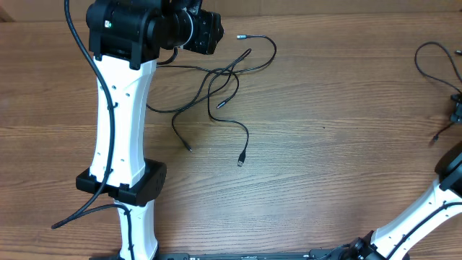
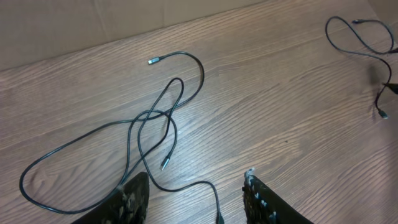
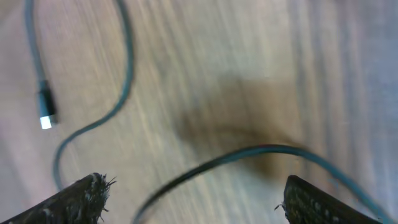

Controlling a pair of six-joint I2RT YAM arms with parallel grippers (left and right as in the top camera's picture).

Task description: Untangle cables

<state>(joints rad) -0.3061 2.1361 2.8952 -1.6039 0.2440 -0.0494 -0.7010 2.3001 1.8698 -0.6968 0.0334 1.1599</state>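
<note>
Overhead, a wood-grain desk (image 1: 325, 144) carries a loose knot of thin black cables (image 1: 216, 74) at about 11 o'clock. The strands cross one another in overlapping loops. One plug end (image 1: 240, 34) points off toward 12 o'clock of the knot. Two further ends, a short tail (image 1: 189, 148) and a longer tail (image 1: 241, 160), trail out toward 6 o'clock and lie apart from each other. Well away, at the desk's 2 o'clock edge, a lone cable (image 1: 431, 45) curls in an open loop. In the blurred right wrist view, a whitish-tipped plug (image 3: 45, 115) lies flat on the wood, probably belonging to that lone cable.
</note>
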